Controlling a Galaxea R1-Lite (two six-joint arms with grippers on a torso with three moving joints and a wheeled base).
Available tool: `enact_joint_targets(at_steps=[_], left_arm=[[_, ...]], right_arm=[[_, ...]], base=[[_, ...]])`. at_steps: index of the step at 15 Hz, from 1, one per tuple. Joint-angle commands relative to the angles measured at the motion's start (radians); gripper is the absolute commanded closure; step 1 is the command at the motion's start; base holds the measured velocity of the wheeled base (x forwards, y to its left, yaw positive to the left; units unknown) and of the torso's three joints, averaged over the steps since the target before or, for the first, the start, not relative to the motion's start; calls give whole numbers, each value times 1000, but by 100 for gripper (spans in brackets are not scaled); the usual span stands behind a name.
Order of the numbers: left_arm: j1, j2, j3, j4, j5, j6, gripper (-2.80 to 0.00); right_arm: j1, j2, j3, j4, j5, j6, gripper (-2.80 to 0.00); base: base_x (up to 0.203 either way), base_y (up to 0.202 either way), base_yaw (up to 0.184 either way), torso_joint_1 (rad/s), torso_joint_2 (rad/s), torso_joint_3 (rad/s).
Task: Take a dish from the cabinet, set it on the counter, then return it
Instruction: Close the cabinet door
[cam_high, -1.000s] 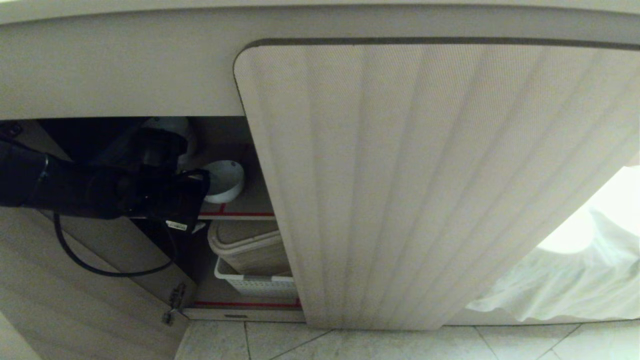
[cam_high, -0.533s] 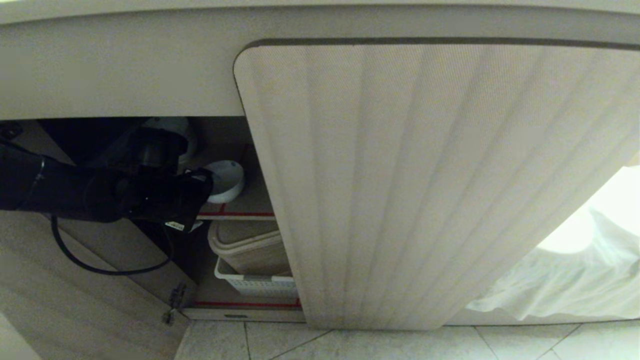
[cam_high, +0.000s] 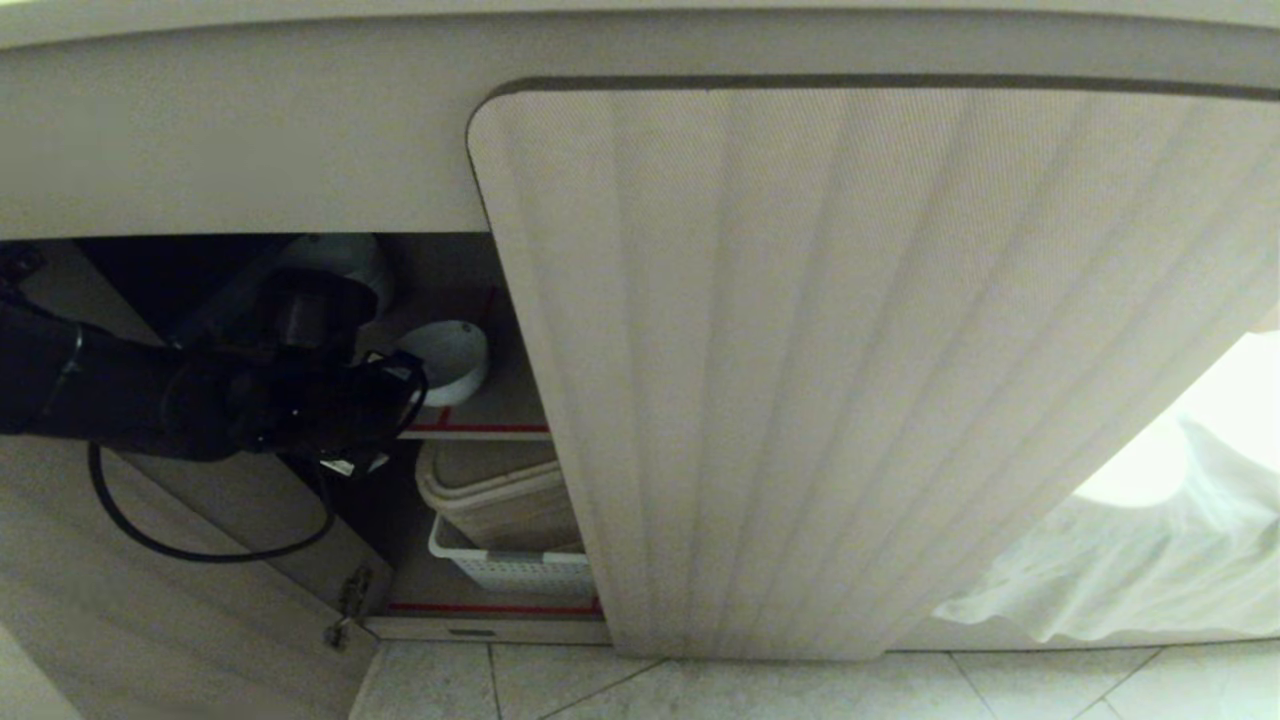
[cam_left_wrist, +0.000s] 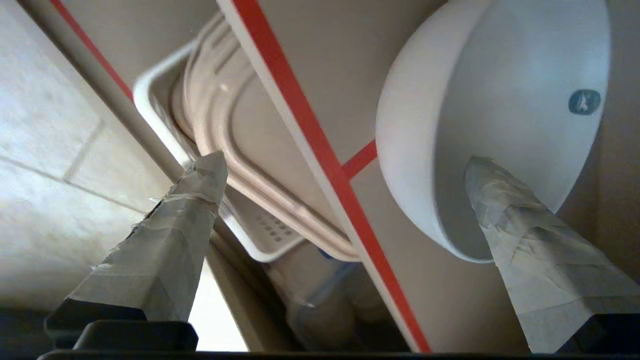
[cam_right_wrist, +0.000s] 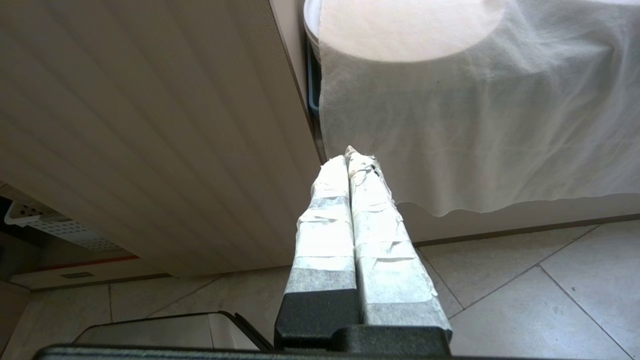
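The dish (cam_high: 447, 360), a small white bowl, sits on the cabinet's upper shelf (cam_high: 500, 412), just behind its red-taped edge. My left arm (cam_high: 200, 410) reaches into the open left half of the cabinet (cam_high: 250, 150). In the left wrist view my left gripper (cam_left_wrist: 344, 160) is open wide. One of its fingers (cam_left_wrist: 505, 210) lies across the dish's (cam_left_wrist: 500, 100) mouth, the other hangs beyond the shelf edge (cam_left_wrist: 320, 150), and the dish's near wall stands between them. My right gripper (cam_right_wrist: 352, 155) is shut and empty, low above the floor. The counter's top is out of view.
A closed ribbed door (cam_high: 850, 380) fills the middle, and the opened door (cam_high: 150, 600) hangs at lower left. Under the shelf, a white perforated basket (cam_high: 510, 572) holds beige trays (cam_left_wrist: 220, 115). Pale bowls (cam_high: 340, 258) stand deeper in. A white cloth (cam_high: 1150, 570) hangs at right.
My left wrist has rolled and the arm has drawn slightly left, its cable loop shifting with it. The dish rests where it was. The right arm is still.
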Motion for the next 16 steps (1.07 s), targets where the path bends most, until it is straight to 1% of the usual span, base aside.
enact_joint_targets(at_steps=[1, 3, 4, 6, 7, 9, 10, 13, 15, 16], left_arm=[[-5, -19, 10, -8, 13, 13, -280], [-5, -23, 41, -76, 29, 31, -280], [-5, -23, 72, -116, 39, 70, -280], [-5, -20, 143, -246, 61, 166, -280], [-5, -19, 164, -298, 65, 203, -280], [-5, -19, 188, -335, 69, 269, -280], [-5, -20, 190, -335, 69, 283, -280], [-5, -20, 189, -354, 106, 314, -280], [-5, -18, 206, -444, 109, 334, -280], [-5, -15, 217, -496, 109, 358, -280]], right_arm=[[0, 0, 0, 0, -1, 1, 0], [0, 0, 0, 0, -1, 1, 0], [0, 0, 0, 0, -1, 1, 0], [0, 0, 0, 0, -1, 1, 0], [0, 0, 0, 0, 0, 1, 0], [0, 0, 0, 0, 1, 1, 0], [0, 0, 0, 0, -1, 1, 0], [0, 0, 0, 0, 1, 1, 0], [0, 0, 0, 0, -1, 1, 0], [0, 0, 0, 0, 0, 1, 0]], base=[[0, 0, 0, 0, 0, 0], [0, 0, 0, 0, 0, 0], [0, 0, 0, 0, 0, 0], [0, 0, 0, 0, 0, 0], [0, 0, 0, 0, 0, 0], [0, 0, 0, 0, 0, 0], [0, 0, 0, 0, 0, 0], [0, 0, 0, 0, 0, 0], [0, 0, 0, 0, 0, 0], [0, 0, 0, 0, 0, 0]])
